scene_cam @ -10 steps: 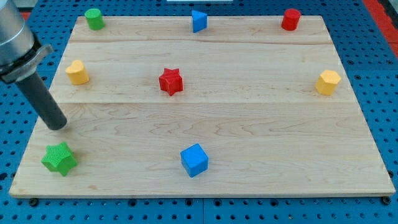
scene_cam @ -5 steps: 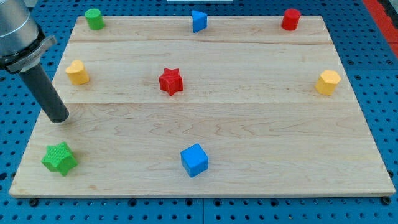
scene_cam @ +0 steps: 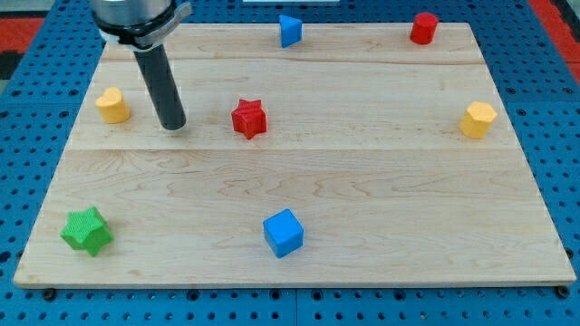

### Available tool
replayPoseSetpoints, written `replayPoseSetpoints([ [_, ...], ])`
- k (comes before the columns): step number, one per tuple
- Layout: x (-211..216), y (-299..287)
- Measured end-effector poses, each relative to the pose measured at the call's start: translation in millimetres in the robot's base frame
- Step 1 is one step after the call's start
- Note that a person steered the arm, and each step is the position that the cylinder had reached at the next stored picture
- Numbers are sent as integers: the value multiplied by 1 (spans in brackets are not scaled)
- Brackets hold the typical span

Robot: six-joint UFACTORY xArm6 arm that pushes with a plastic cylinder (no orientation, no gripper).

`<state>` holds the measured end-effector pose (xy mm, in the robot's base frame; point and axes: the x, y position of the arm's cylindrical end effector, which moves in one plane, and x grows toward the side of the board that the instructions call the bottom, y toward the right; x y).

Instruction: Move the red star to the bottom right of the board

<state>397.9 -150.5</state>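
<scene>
A pale wooden board (scene_cam: 362, 181) of joined planks is laid on a blue perforated table (scene_cam: 562, 109), of which a red patch is seen at the view's top left corner. No gripper is carried: the arm ends in a dark rod, and my tip (scene_cam: 172, 125) is set down on the board between the yellow heart (scene_cam: 112, 105) and the red star (scene_cam: 248, 119), apart from both. The red star is found left of the board's centre. Along the top edge a blue block (scene_cam: 289, 30) and a red cylinder (scene_cam: 423, 28) are placed. A yellow hexagonal block (scene_cam: 478, 119) is seen near the right edge, a blue cube (scene_cam: 283, 233) near the bottom edge, and a green star (scene_cam: 87, 230) at the bottom left.
</scene>
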Motion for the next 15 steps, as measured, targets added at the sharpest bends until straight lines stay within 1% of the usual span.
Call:
replayPoseSetpoints([
  [3, -20, 45],
  [4, -26, 72],
  [5, -22, 99],
  [6, -6, 109],
  [9, 67, 113],
  [10, 72, 152],
  [12, 63, 233],
  [13, 76, 252],
  [14, 95, 247],
  [15, 101, 223],
])
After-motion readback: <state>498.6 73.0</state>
